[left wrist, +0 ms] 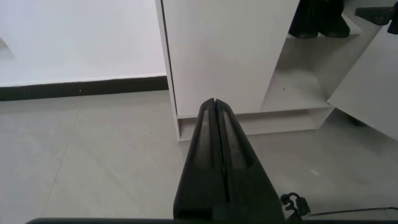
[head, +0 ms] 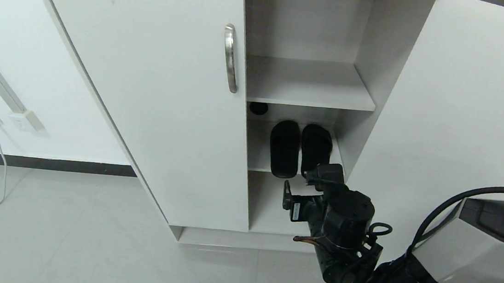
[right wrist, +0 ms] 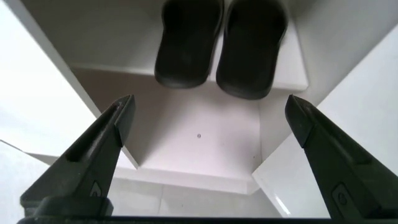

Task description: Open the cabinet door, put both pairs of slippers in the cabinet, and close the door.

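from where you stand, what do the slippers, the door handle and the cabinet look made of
Slippers: matte black, probably rubber or foam, no sheen.
Door handle: brushed metal by its silvery highlights.
Cabinet: likely white laminated board, smooth flat panels.

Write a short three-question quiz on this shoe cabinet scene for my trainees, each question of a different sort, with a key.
1. True or false: the black slippers lie on the upper shelf.
2. The right gripper is: A open and empty; B shut on a slipper; C shut on the door handle.
3. Which door of the cabinet stands open, the robot's left or right one?
Key: 1 false, they lie on the lower shelf; 2 A; 3 the right door.
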`<state>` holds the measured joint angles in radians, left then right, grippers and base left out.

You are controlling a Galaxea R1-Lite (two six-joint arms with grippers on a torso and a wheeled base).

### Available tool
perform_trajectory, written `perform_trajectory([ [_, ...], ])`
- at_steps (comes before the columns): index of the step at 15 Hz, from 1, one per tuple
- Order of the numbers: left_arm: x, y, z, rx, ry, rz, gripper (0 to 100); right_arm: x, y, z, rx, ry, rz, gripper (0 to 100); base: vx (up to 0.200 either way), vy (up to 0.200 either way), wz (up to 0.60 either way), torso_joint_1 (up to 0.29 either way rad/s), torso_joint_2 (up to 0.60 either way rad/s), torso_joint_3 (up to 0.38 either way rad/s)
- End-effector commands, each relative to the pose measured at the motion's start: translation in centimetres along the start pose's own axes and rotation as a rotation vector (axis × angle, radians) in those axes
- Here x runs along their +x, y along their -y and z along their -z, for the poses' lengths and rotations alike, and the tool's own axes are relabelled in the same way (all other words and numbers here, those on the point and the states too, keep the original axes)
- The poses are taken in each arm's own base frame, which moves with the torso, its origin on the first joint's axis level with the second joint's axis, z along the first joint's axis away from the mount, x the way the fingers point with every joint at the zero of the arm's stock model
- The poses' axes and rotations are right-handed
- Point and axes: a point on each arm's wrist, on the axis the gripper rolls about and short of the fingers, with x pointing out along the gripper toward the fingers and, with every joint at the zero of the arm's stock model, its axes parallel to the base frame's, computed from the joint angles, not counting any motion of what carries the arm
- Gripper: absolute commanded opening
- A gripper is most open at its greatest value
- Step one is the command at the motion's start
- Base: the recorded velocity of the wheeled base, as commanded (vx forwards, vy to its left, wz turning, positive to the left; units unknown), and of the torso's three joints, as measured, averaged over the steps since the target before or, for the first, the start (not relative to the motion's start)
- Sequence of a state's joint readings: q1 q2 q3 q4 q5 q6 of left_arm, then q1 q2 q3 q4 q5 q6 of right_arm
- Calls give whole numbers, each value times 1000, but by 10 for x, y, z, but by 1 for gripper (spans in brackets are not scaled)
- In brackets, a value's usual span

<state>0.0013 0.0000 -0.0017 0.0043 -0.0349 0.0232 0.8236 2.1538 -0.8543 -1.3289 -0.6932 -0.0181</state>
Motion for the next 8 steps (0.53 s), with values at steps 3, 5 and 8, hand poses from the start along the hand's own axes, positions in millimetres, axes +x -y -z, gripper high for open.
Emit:
perform_trajectory([
  [3,0,0,0,0,-2,0,0,-2,-1,2,-2,-3,-5,100,0,0,0,1,2,204],
  [5,0,0,0,1,-2,0,0,-3,0,3,-7,-8,-5,100,0,0,0,5,0,202],
  [8,0,0,0,4,-2,0,0,-11,6,1,-16,-21,-66,100,0,0,0,2,1,206],
])
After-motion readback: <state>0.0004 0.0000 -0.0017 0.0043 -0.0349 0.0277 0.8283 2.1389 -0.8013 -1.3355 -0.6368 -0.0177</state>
